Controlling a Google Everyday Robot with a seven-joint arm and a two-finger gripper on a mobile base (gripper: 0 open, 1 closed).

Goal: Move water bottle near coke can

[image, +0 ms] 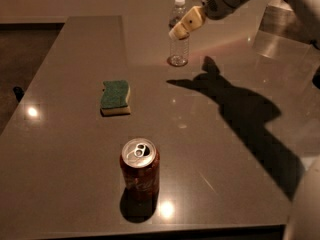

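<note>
Zero progress is judged so far: water bottle [178,49] is stood upright far beyond coke can [140,169], slightly right, well apart. Gripper [184,25] is seen up by bottle's neck. It is open, not gripping, and contact is unclear. Bottle's upper part is partly hidden. Left: grasp, then carry to can.
</note>
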